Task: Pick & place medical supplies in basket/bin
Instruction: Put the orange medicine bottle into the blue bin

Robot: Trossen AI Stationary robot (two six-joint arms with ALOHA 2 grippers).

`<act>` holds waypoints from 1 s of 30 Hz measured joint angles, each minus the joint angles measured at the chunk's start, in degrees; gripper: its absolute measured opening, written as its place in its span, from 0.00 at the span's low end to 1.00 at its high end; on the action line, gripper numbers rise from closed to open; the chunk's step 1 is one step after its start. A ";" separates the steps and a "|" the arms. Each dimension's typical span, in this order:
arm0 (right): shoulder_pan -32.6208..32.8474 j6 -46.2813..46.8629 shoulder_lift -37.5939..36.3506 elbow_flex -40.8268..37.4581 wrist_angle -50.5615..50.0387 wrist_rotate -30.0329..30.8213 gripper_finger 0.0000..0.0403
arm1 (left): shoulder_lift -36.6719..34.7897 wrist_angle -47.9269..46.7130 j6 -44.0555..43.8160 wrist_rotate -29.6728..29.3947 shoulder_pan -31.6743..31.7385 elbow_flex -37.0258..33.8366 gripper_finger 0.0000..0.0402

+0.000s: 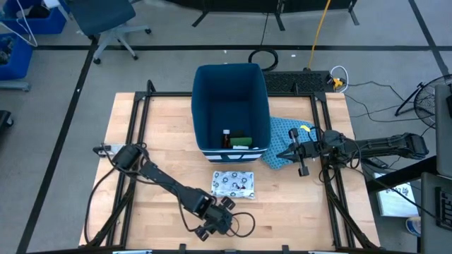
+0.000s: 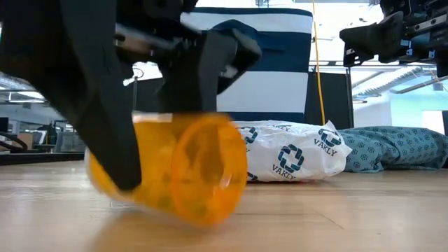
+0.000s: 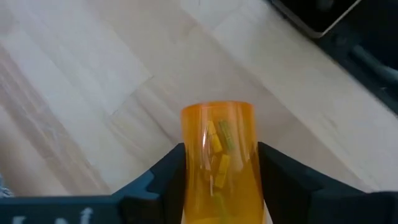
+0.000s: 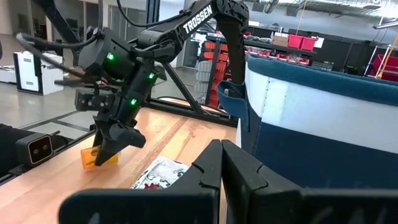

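The orange vial lies on its side between the fingers of my left gripper, close to the table's near edge; the low view shows the vial big and near. The flat white blue-patterned packet lies flat on the table in front of the dark-blue bin. A red bottle and a green block lie on the bin's floor. My right gripper is shut and hovers over the blue patterned cloth, right of the bin. A small white item also shows in the bin, beside the green block. My left gripper pinches the orange vial's body between its two fingers, one on each side. The fingers come from above, slanting down. The vial lies on its side with its lower side at the table top; whether it is clear of the wood I cannot tell.
The bin stands at the table's far middle and its tall walls rise above the packet. The blue cloth lies bunched at the bin's right. Black frame rails run along both table sides. Bare wood lies left of the packet.
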 joint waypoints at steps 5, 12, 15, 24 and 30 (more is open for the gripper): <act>0.00 -0.13 0.00 0.00 0.00 0.02 0.00 | -3.01 -0.87 0.82 0.04 0.47 0.00 0.48; 0.00 -0.09 0.00 0.00 0.02 0.04 0.00 | -13.52 -11.63 0.19 -2.16 3.81 0.04 0.48; 0.00 0.20 0.00 0.00 0.00 0.04 0.00 | -18.94 -15.45 -0.16 -2.16 6.28 0.04 0.45; 0.00 0.25 -0.02 0.00 -0.35 -0.04 0.00 | -34.94 -22.44 1.24 0.13 13.23 0.04 0.44; 0.00 2.18 0.00 0.00 -1.86 -0.04 0.00 | -47.12 -28.14 1.23 -0.11 17.25 -1.62 0.45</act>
